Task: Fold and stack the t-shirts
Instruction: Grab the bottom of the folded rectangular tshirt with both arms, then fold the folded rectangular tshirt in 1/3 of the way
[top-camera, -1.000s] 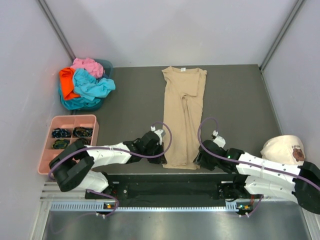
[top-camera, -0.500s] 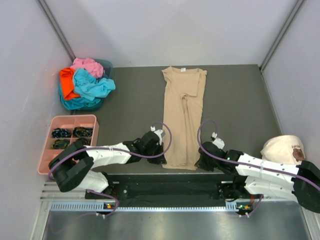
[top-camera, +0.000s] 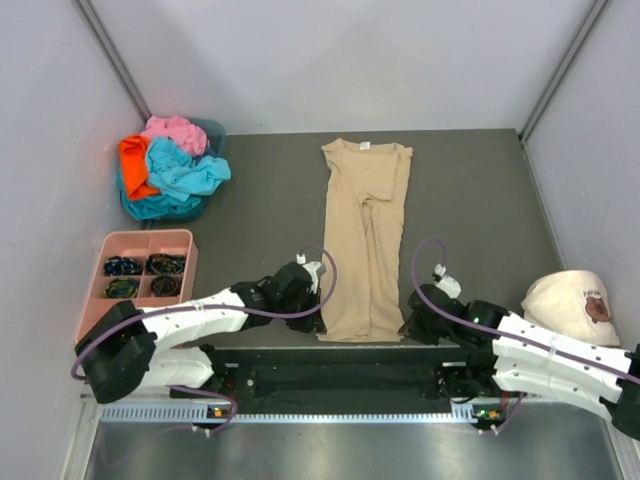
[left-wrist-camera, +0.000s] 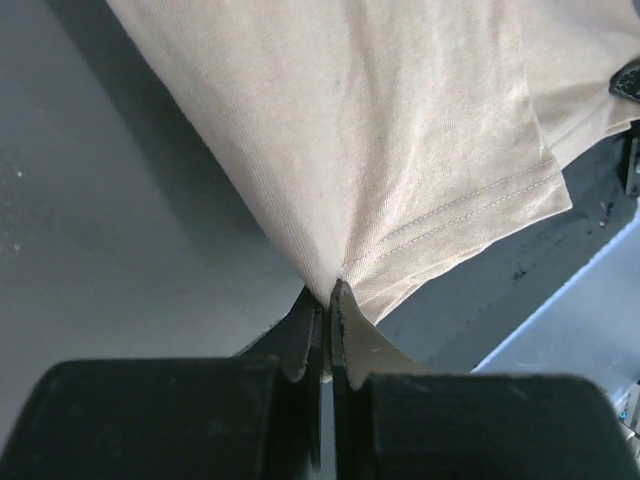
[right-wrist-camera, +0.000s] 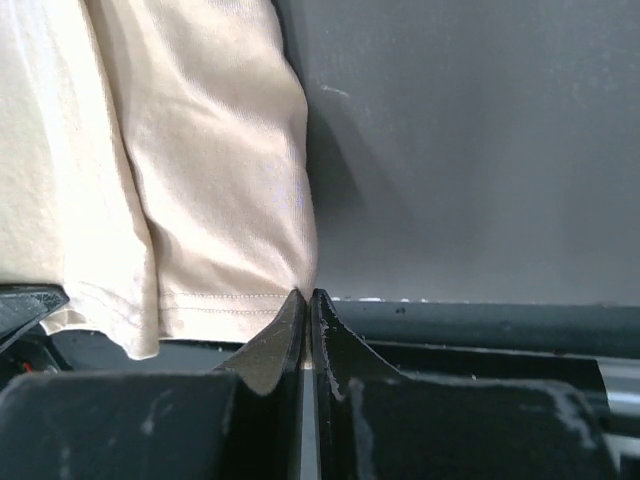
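The tan t-shirt (top-camera: 362, 235) lies folded into a long narrow strip down the middle of the table, collar at the far end. My left gripper (top-camera: 318, 322) is shut on its near left hem corner (left-wrist-camera: 335, 285). My right gripper (top-camera: 408, 328) is shut on its near right hem corner (right-wrist-camera: 300, 280). The hem reaches the table's near edge. The turquoise (top-camera: 185, 172), orange (top-camera: 133, 163) and pink (top-camera: 175, 131) t-shirts lie crumpled in a heap at the far left.
A pink compartment tray (top-camera: 95, 290) with small dark items sits at the near left. A cream cap with a brown emblem (top-camera: 572, 300) lies at the near right. A black rail (top-camera: 330, 378) runs along the table's near edge. Grey walls close in both sides.
Both grippers have pulled the tan shirt's hem toward the near edge. The whole shirt has slid nearer and slightly left.
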